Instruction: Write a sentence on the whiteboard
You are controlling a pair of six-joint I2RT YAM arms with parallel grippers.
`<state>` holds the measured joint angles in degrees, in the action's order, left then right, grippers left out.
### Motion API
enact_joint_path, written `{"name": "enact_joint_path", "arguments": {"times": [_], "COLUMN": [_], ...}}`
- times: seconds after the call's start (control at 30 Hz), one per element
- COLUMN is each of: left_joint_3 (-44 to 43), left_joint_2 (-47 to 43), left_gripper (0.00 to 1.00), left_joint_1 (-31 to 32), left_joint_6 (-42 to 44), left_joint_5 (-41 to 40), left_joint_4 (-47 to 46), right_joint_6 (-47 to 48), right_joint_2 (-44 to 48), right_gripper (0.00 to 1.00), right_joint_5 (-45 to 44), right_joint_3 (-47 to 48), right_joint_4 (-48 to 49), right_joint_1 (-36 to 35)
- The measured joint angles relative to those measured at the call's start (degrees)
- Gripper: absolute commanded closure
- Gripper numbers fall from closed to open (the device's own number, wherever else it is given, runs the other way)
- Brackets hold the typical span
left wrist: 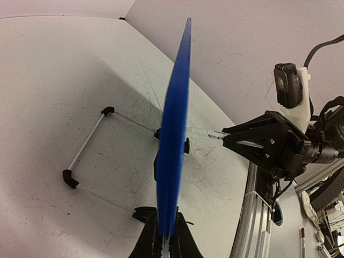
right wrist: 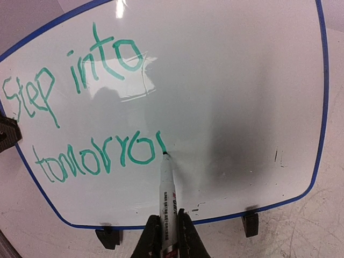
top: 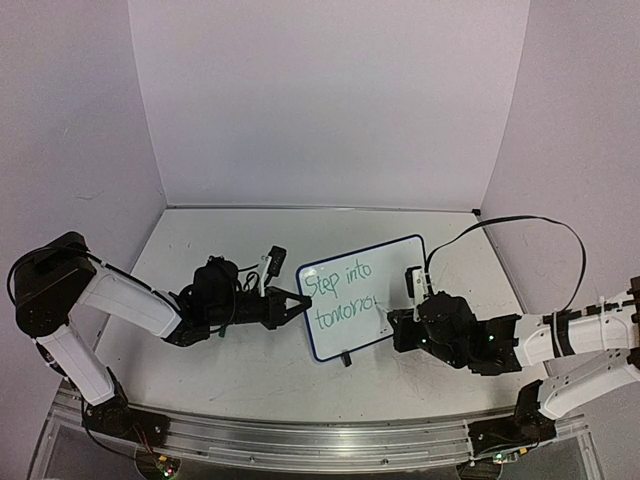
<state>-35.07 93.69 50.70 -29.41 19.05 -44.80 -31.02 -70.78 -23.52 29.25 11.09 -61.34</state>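
Hold the whiteboard (top: 392, 268) steady on the bench (top: 250, 370), left tool (top: 298, 305) pinched tight on its edge. Right tool (right wrist: 164, 232) squeezed on the marker (right wrist: 167, 193), tip at the sentence (right wrist: 91, 159) end: draw the last letter slowly, pressing softly.

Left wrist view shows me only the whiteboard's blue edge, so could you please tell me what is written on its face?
Observer: The sentence, in green, reads "Step into" above "tomorro" plus one short stroke.
Operator: Thank you. Where is the pen tip?
Observer: In the right wrist view the marker tip appears to touch the whiteboard at the foot of that last stroke.
Operator: Is there room to finish the word?
Observer: Yes, the board right of the tip is blank white.
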Motion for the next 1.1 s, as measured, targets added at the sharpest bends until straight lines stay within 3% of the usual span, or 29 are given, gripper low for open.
{"name": "enact_joint_path", "arguments": {"times": [1.1], "left_joint_3": [0.00], "left_joint_2": [0.00], "left_gripper": [1.00], "left_joint_1": [0.00], "left_joint_6": [-0.04], "left_joint_5": [-0.22], "left_joint_4": [0.00], "right_joint_6": [3.95], "right_joint_2": [-1.22], "right_gripper": [1.00], "right_joint_5": [-4.76], "right_joint_3": [2.20], "right_joint_4": [0.99], "right_joint_1": [0.71]}}
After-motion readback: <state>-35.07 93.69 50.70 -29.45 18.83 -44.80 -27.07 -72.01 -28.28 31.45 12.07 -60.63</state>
